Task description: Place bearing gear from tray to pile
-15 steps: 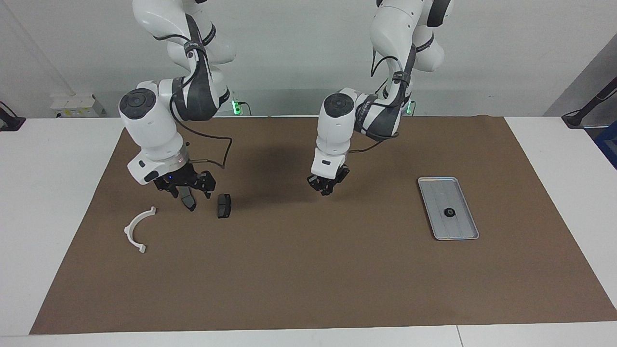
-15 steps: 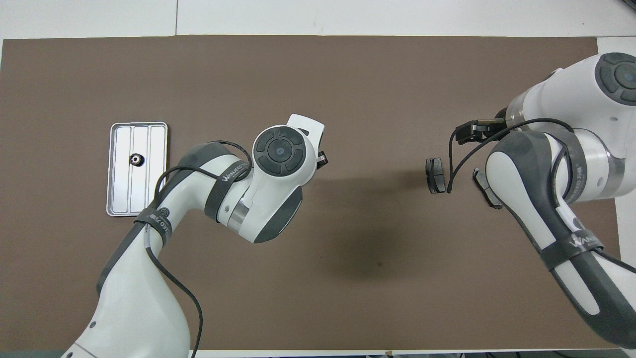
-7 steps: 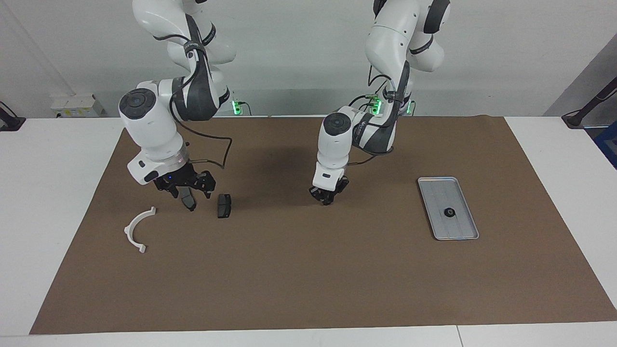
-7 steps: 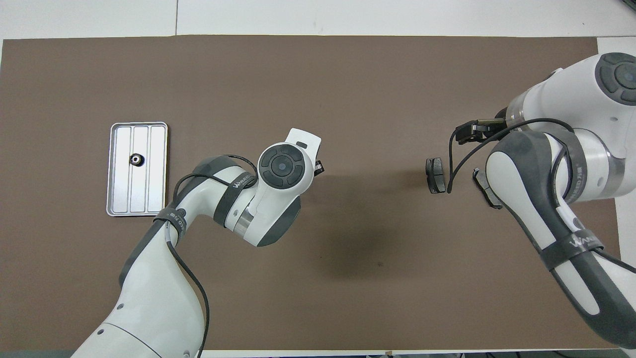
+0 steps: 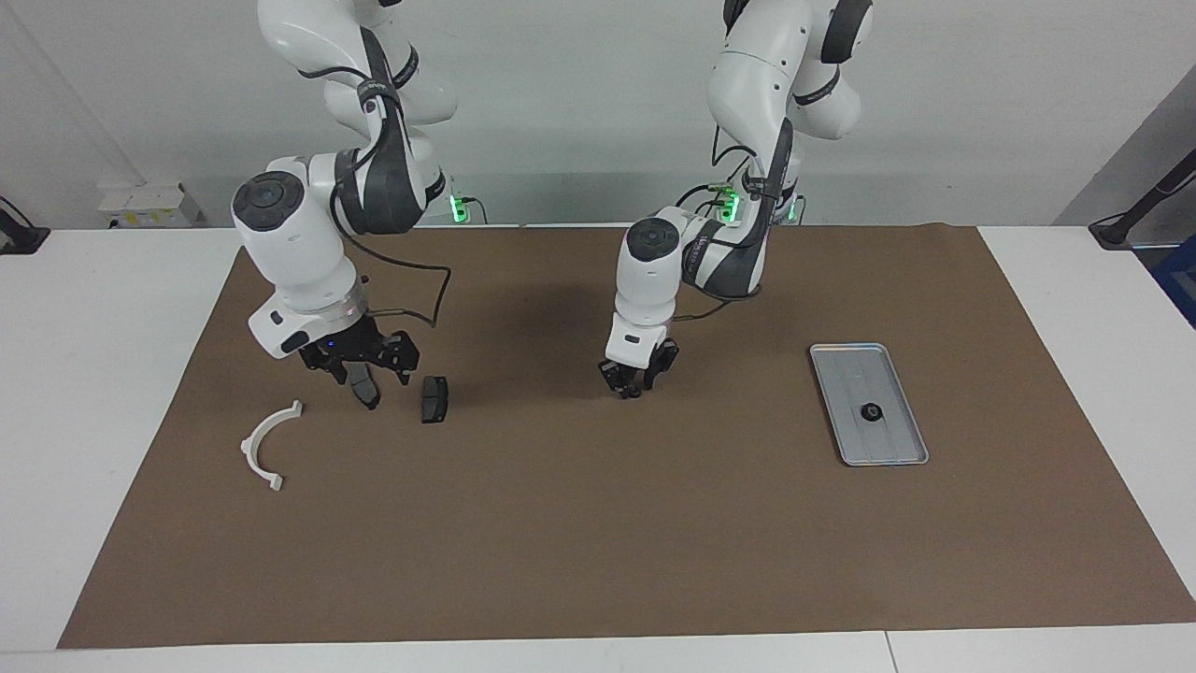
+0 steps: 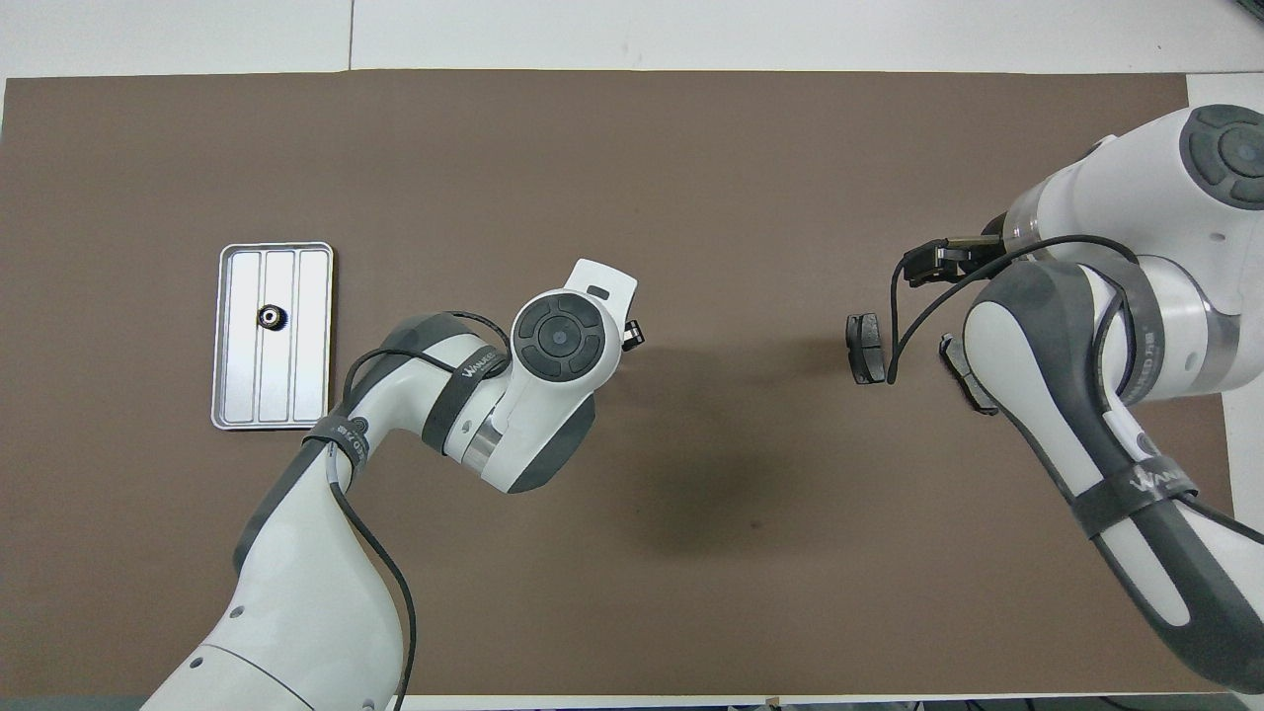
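Note:
The silver tray [image 5: 848,357] lies toward the left arm's end of the mat and also shows in the overhead view [image 6: 314,341]. The small dark bearing gear [image 5: 871,411] sits in it [image 6: 268,316]. The pile is toward the right arm's end: a white semicircular bracket [image 5: 264,443] and two dark pads [image 5: 434,399] [image 5: 365,389]. Both pads show in the overhead view [image 6: 866,348] [image 6: 966,377], where the bracket is hidden. My right gripper [image 5: 359,366] is open high above the pads. My left gripper [image 5: 633,383] hangs over mid-mat, away from the tray.
A brown mat [image 5: 598,523] covers most of the white table. The left arm's elbow and wrist [image 6: 553,341] stand over the middle of the mat. Cables loop off both wrists.
The left arm's wrist has turned and drawn in slightly over mid-mat, and its gripper has come down. The right arm, the pads, the bracket and the gear have stayed put.

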{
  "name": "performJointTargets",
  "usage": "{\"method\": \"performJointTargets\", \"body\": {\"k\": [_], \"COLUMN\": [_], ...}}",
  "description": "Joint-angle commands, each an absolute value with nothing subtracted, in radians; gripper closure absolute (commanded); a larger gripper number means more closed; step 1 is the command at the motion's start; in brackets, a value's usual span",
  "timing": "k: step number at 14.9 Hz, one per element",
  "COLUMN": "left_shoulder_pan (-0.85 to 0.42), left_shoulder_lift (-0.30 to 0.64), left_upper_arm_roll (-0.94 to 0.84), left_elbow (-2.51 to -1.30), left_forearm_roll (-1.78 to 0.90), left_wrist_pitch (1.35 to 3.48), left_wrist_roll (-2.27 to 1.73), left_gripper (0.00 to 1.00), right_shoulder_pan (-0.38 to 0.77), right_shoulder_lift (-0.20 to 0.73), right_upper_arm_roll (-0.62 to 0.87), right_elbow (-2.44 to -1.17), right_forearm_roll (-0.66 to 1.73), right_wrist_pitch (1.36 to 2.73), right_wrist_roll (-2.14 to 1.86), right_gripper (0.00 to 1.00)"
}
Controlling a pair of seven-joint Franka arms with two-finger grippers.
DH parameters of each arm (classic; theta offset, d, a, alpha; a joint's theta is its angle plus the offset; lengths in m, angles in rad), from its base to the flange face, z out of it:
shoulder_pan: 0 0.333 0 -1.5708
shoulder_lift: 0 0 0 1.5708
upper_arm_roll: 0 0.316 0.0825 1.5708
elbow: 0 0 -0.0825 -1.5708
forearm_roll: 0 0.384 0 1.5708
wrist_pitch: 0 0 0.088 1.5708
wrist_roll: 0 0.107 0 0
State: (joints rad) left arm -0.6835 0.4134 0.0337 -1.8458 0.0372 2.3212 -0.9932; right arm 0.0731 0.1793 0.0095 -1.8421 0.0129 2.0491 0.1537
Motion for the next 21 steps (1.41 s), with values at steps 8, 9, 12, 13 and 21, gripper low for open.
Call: {"method": "performJointTargets", "body": {"k": [8,9,12,13,21], "left_shoulder_pan": [-0.232,-0.174,-0.082,-0.072,-0.023], "left_shoulder_lift": [0.169,0.167,0.185,0.202,0.256], "left_upper_arm_roll": [0.038,0.035,0.038,0.038,0.04], "left_elbow": [-1.704,-1.715,-1.744,-1.764,-1.931], "left_forearm_roll": [-0.038,-0.049,-0.064,-0.064,-0.064], "left_wrist_pitch": [1.924,1.927,1.962,1.994,2.246], "left_wrist_roll": [-0.243,-0.157,0.033,0.055,0.175], "left_gripper": [0.0,0.01,0.01,0.01,0.02], "right_shoulder_pan": [0.418,0.467,0.549,0.575,0.678], "right_shoulder_lift": [0.225,0.245,0.285,0.305,0.572], "right_upper_arm_roll": [0.012,0.012,0.011,0.009,0.011], "right_elbow": [-1.833,-1.83,-1.821,-1.803,-1.609], "right_forearm_roll": [0.031,0.025,0.014,0.012,-0.17], "right_wrist_pitch": [2.146,2.158,2.198,2.198,2.204], "right_wrist_roll": [0.837,0.901,1.044,1.078,1.338], "right_gripper": [0.0,0.0,0.0,0.0,0.01]}}
